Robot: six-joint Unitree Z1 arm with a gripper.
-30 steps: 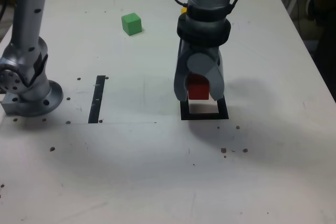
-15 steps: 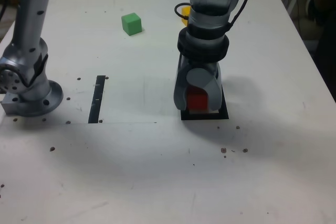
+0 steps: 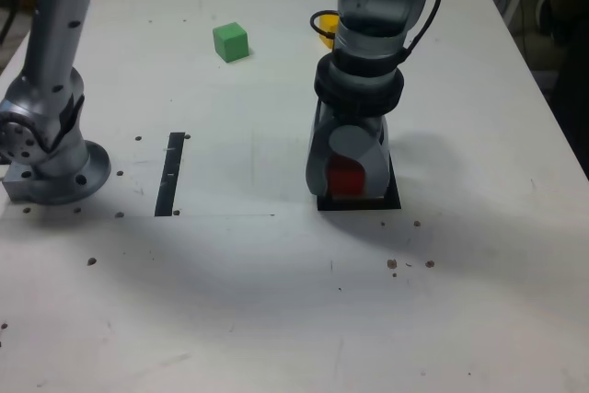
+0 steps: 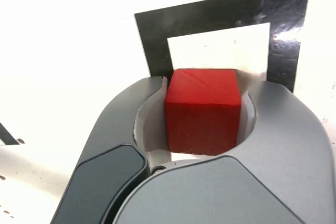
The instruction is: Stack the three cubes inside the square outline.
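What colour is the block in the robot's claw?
Red. The block shows best in the wrist view, between the jaws of the claw.

We can read no text, label, brand, number or sign in either view.
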